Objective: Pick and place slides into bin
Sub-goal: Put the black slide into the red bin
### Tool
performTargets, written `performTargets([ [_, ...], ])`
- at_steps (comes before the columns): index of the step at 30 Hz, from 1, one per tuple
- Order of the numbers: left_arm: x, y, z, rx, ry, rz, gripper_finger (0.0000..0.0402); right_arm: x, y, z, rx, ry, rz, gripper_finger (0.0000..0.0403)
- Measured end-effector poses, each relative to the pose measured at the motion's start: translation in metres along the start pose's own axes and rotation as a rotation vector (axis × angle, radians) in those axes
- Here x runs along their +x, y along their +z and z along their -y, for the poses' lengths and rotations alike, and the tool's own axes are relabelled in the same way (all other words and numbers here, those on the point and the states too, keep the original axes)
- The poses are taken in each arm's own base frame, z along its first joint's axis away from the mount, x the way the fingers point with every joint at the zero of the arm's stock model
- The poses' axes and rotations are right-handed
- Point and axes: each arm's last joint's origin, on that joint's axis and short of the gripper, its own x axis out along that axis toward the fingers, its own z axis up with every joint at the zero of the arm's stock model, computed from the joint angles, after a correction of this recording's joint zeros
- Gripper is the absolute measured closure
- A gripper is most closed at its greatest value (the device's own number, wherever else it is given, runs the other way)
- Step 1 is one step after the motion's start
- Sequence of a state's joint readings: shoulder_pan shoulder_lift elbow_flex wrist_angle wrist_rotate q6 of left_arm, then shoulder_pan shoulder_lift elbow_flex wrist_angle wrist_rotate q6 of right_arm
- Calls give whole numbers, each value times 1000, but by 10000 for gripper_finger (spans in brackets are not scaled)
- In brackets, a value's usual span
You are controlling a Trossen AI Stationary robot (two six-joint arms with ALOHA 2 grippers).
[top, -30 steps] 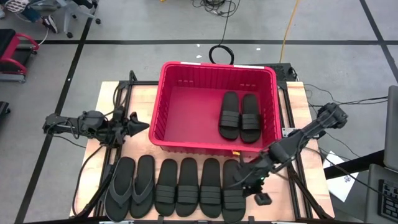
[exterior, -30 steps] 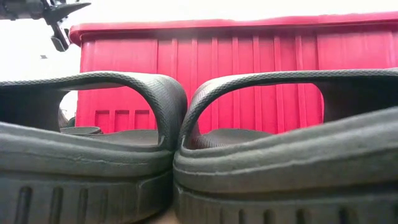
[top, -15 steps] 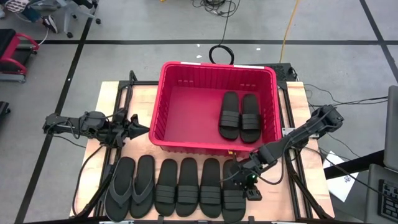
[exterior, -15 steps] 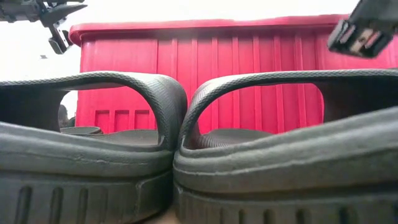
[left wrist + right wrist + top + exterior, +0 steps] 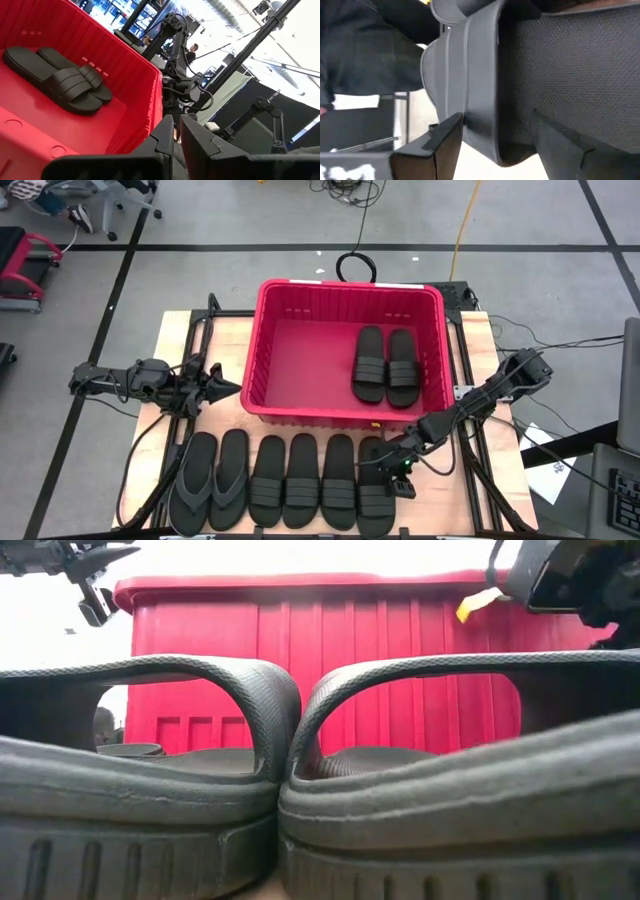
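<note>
The red bin (image 5: 256,345) stands mid-table and holds two black slides (image 5: 385,367) lying flat on its floor at the right. Several black slides (image 5: 300,480) and a dark-grey flip-flop pair (image 5: 210,480) lie in a row along the near edge. My right gripper (image 5: 393,470) is open, low over the right side of the rightmost slide (image 5: 372,480). In the right wrist view its fingers (image 5: 445,140) stand on either side of that slide's side rim (image 5: 480,85); I see no touch. My left gripper (image 5: 232,387) is shut and empty, left of the bin.
The bin's near wall (image 5: 400,660) rises just behind the row of slides. Two slides (image 5: 280,790) fill the front of the low view. Bare table shows left of the bin, and metal frame rails run along both table sides. Cables lie on the floor beyond.
My right gripper has gone down toward the table, coming in over the right side of the rightmost slide. It has come into the low view at the upper right. The slides have kept still.
</note>
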State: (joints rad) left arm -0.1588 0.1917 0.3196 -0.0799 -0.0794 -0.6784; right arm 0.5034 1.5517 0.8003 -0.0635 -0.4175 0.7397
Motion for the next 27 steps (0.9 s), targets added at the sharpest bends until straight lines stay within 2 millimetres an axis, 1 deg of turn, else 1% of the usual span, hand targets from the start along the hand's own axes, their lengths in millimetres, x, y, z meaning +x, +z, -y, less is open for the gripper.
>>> performTargets([
  [2,0,0,0,2,3,2,371,2,-3,4,3,16,12,181],
  [5,0,0,0,3,5,3,371,5,-7,3,-28,50,34,188],
  [9,0,0,0,16,6,5,371,7,-9,1,-54,73,50,213],
  [12,0,0,0,19,7,4,371,7,-9,0,-61,85,57,260],
  [14,0,0,-1,20,10,0,371,7,-6,-3,-77,110,83,308],
  [16,0,0,-1,21,10,1,371,7,-5,-8,-92,144,109,364],
  [17,0,0,-1,21,10,0,371,7,-3,-11,-102,164,125,382],
  [18,0,0,-1,22,10,1,371,6,-2,-13,-106,177,135,389],
  [24,0,0,-1,30,11,0,371,3,7,-29,-73,208,114,397],
  [27,0,0,-1,46,11,-1,371,0,11,-35,-81,192,102,397],
])
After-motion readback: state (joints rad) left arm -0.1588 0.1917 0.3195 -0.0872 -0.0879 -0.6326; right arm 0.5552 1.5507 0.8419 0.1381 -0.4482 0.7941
